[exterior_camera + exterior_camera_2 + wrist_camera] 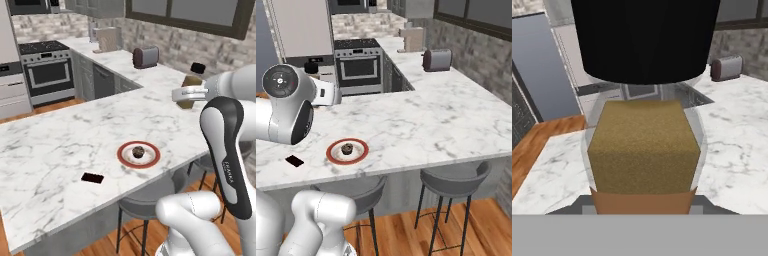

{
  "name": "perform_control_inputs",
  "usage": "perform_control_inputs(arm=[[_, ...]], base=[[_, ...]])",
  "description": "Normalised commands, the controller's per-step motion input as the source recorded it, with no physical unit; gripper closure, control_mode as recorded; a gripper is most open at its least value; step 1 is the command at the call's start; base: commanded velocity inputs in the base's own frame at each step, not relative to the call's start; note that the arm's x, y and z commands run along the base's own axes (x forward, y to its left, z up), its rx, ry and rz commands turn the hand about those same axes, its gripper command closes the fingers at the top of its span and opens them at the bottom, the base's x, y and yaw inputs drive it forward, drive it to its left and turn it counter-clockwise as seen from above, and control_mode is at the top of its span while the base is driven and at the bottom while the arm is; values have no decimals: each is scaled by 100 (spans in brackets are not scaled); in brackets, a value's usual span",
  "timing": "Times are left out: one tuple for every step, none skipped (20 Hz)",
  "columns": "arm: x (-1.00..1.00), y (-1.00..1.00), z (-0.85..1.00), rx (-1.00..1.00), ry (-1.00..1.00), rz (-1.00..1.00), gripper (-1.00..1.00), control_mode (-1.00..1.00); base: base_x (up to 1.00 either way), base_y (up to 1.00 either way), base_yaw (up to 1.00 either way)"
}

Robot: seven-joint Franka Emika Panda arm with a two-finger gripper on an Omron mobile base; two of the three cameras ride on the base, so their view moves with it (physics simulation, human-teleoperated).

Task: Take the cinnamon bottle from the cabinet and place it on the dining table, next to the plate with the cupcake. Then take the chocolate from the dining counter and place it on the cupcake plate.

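Cinnamon bottle, a small slim bottle with amber-brown contents, an orange-tan label and a black cap, is held in the two-finger gripper above the far right part of the dining table, a large white marble countertop with grey veins. In the hand view the bottle sits directly in front of the camera, cap uppermost in that picture, with the jaws closed against its sides; the fingertips themselves are hidden behind the label.

The small round plate, white in the centre with a wide red-brown rim, lies near the table's front edge with the tiny dark brown cupcake on it. The flat, almost black chocolate bar lies on the marble to the plate's left, apart from it.

Step in hand: carry the bottle to a spot beside the plate and set it down.

Recommended procedure, as a judgement:
1. Move the bottle toward the plate while holding it clear of the marble.
2. Choose bare marble just beside the rim, on the side away from the chocolate.
3. Lower with the bottle upright until its base rests flat.
4. Release only once it is resting.

Risk: a slim bottle tips easily if released while tilted.
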Motion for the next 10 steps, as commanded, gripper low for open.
perform_control_inputs(arm=[[0,0,0,0,0,0,100,100],[0,0,0,0,0,0,100,100],[0,0,0,0,0,0,100,100],[0,0,0,0,0,0,100,100],[0,0,0,0,0,0,100,100],[0,0,0,0,0,0,100,100],[0,0,0,0,0,0,100,100],[0,0,0,0,0,0,100,100],[0,0,0,0,0,0,100,100],[0,0,0,0,0,0,100,100]], base=[[38,-41,25],[38,-41,25],[38,-42,24],[38,-42,23],[35,-43,22],[35,-43,22],[34,-43,22],[35,-44,22],[35,-45,21],[38,-44,20]])
